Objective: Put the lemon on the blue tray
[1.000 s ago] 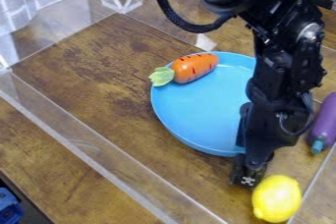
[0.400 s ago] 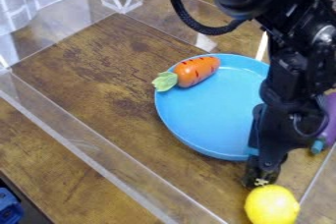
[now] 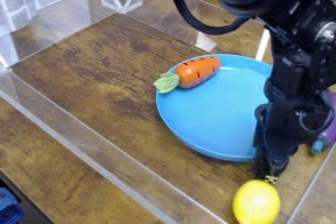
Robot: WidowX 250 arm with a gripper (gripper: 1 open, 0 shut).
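Note:
The lemon (image 3: 256, 203), a small glossy yellow oval, lies on the wooden table at the bottom right, just outside the near rim of the blue tray (image 3: 210, 120). My gripper (image 3: 272, 167) points straight down at the tray's near right rim, just above and to the right of the lemon. Nothing sits between its dark fingers, and how wide they stand is unclear. The lemon looks apart from the fingertips.
An orange carrot (image 3: 195, 72) with green leaves rests on the tray's far left rim. A purple eggplant (image 3: 329, 125) shows at the right edge behind the arm. Clear plastic walls (image 3: 79, 130) border the table on the left and front.
The lemon has shifted left and slightly toward the front edge. The gripper now stands a little further right in the picture, beside the lemon rather than left of it.

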